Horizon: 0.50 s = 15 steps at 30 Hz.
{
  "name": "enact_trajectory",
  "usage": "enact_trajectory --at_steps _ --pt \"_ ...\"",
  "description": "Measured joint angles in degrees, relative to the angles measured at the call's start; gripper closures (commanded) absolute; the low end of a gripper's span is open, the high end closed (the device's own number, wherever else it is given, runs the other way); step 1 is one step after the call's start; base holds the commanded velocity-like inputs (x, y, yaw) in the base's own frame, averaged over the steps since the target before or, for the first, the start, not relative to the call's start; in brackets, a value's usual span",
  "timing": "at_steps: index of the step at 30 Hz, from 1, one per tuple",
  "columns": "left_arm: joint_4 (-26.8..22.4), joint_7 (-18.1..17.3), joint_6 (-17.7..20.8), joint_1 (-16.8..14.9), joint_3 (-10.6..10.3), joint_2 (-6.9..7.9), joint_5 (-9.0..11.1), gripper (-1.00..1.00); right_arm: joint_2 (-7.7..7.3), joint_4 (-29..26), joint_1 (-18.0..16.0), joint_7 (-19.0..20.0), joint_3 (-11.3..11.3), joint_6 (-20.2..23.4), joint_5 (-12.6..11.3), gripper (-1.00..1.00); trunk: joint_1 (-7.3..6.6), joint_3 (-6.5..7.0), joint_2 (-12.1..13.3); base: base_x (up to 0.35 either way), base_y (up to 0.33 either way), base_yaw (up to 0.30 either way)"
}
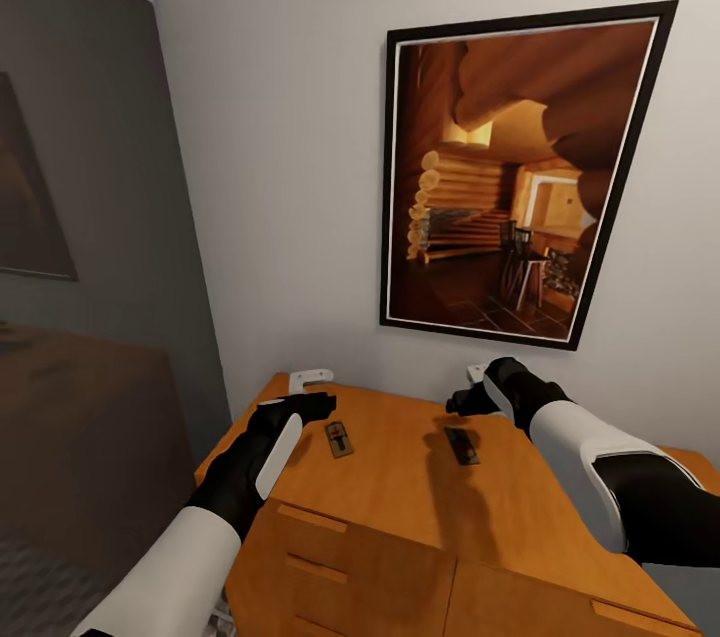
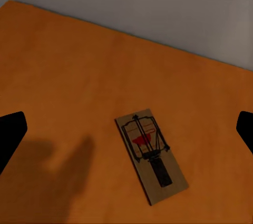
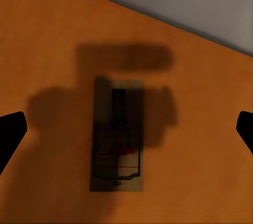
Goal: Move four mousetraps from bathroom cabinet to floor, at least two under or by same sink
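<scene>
Mousetraps: two lie flat, apart, on cabinet (image 1: 400, 487) top, one (image 1: 339, 438) below left pincer (image 1: 318, 406), one (image 1: 461, 445) below right pincer (image 1: 462, 404). Both pincers spread, holding nothing.

Right mousetrap (image 3: 117, 135): lies in the arm's shadow; you can barely make out its metal parts. Cabinet (image 1: 400, 477): your right forearm covers its right end, and the lower drawer fronts are cut off at the head view's bottom edge. Left gripper (image 2: 126, 132) and right gripper (image 3: 126, 132): each wrist view crops the fingertips at both side edges. Dark picture (image 1: 30, 187) on the grey wall: cut off at the head view's left edge, contents too dim to tell.
</scene>
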Motion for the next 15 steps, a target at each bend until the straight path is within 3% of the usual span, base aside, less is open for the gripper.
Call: enact_trajectory --at_steps 15 --pt "0.0 0.0 0.0 0.0 0.0 -0.06 -0.1 -1.00 0.13 0.9 0.0 0.2 0.0 0.1 -0.1 -1.00 3.30 -2.71 -6.0 0.000 0.000 0.000"
